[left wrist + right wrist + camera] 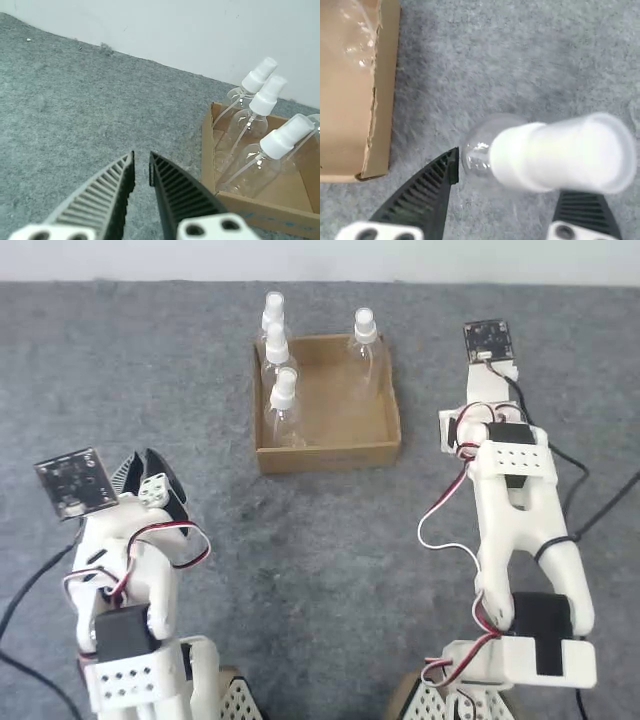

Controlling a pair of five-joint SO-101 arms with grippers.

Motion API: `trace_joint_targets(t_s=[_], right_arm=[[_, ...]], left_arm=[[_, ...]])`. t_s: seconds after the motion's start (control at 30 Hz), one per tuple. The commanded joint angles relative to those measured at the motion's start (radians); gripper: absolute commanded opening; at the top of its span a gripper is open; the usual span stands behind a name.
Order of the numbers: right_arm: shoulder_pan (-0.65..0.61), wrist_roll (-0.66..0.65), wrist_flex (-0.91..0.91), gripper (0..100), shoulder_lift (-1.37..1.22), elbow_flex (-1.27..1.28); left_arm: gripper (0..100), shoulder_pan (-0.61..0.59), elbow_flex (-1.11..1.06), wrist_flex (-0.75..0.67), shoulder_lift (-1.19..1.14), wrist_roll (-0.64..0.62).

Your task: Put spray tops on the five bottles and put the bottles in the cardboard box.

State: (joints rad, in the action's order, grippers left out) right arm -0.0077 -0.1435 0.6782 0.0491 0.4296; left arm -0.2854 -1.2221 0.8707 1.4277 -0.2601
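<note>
A clear bottle [475, 155] with a white spray top [560, 150] stands between the fingers of my right gripper [507, 175], just beside the cardboard box [350, 90]. One finger [432, 192] touches the bottle's side. The spray top hides the tip of the other finger. In the high view the right arm [510, 470] is stretched out along the right side of the box [330, 455] and covers this bottle. Three capped bottles [285, 405] stand at the box's left side and one [365, 345] at its far right corner. My left gripper [141, 157] [145, 462] is shut on nothing, high over the carpet to the left of the box [207, 145].
Grey carpet covers the table, and a white wall runs along the far edge. Open carpet lies between the two arms in front of the box. The box's middle and near right part hold no bottle.
</note>
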Motion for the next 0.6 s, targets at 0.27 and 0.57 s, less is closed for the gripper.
trace_joint_targets(t_s=[0.27, 0.57], right_arm=[[0.008, 0.002, -0.047, 26.6, 0.019, -0.061], [0.007, 0.002, -0.050, 22.2, 0.019, -0.061]], left_arm=[[5, -0.002, 0.002, -0.032, 0.015, 0.012], [5, -0.002, 0.002, -0.032, 0.015, 0.012]])
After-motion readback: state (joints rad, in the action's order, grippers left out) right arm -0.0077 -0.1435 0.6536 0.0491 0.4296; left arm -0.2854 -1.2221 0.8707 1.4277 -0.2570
